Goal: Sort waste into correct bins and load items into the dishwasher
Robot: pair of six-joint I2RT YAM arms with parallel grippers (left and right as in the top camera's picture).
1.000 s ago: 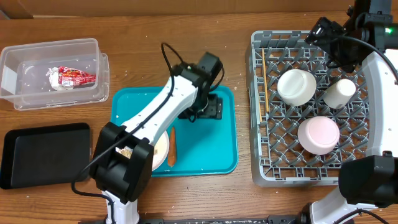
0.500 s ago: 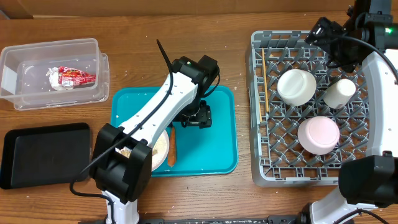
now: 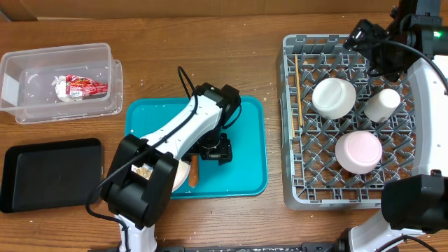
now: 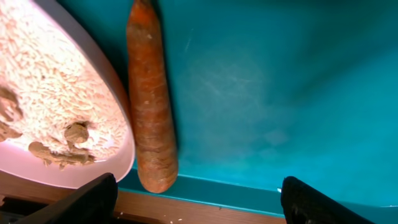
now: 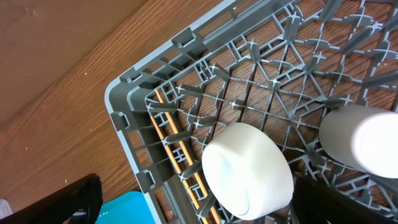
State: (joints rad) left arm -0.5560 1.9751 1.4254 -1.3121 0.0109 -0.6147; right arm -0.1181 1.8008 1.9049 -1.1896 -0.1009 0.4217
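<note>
**A:** While the left hand (image 3: 215, 149) is hanging over the teal tray (image 3: 245, 171), how much of the job is looking done?

**B:** A good share, I'm judging. The wrapper (image 3: 85, 87) is lying in the clear tub (image 3: 42, 59) beside a white wad, probably the tissue (image 3: 61, 96). A white bowl (image 3: 334, 96), a second bowl (image 3: 358, 152), the cup (image 3: 382, 105) and the chopsticks (image 3: 297, 91) are sitting in the grey rack (image 3: 294, 189).

**A:** And what is waiting?

**B:** The carrot (image 4: 151, 106) is lying on the teal tray, touching the rim of the plate (image 4: 121, 134), which is carrying rice scraps (image 4: 50, 81). The black tray (image 3: 49, 171) is showing nothing inside.

**A:** What are the hands doing?

**B:** The left hand is spreading its jaws wide, gripping nothing, just beside the carrot. The right hand (image 3: 365, 33) is gaping fully over the rack's far corner, also carrying nothing.
</note>
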